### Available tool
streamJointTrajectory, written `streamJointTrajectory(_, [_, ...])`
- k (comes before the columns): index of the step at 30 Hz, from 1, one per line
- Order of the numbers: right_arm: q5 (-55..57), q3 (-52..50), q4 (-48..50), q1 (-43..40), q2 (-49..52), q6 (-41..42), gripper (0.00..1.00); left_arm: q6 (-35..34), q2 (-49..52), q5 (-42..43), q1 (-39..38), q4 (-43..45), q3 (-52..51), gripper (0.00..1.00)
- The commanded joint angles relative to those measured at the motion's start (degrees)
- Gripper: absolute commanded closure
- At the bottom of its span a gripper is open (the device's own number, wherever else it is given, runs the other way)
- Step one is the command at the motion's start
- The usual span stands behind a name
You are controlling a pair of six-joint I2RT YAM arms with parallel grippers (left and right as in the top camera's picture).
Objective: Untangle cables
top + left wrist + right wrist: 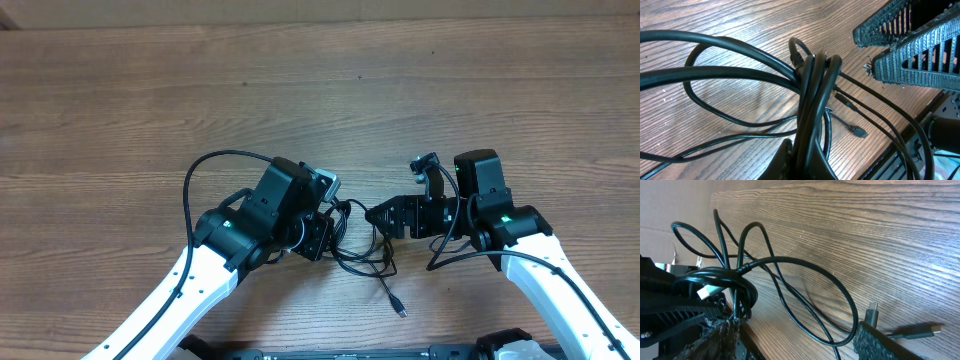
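One wooden table [300,80] fills the overhead frame. Two arms, the left arm [190,285] and the right arm [570,290], enter from its lower corners. Each carries one gripper: the left gripper [318,238] and the right gripper [380,215]. One tangle of cables [350,262] sits at lower centre, its cords too overlapped to count. One plug [400,312] lies below it.

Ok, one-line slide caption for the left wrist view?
Left gripper shut on the bunched cables, right gripper open beside them, wooden table beneath.

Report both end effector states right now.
Left end effector: closed on the cables.
Right end effector: open, holding nothing.
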Motion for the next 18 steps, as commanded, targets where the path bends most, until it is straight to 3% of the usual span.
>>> streamJointTrajectory(1, [0.55,0.98,0.42,-0.04,0.02,0.22,0.26,1.55,-1.27,-0.46,-0.39,0.44,1.95,0.96])
streamJointTrajectory(18, [0.52,0.98,0.42,-0.04,0.02,0.24,0.28,4.39,-1.25,-3.54,-0.39,0.20,1.95,0.96])
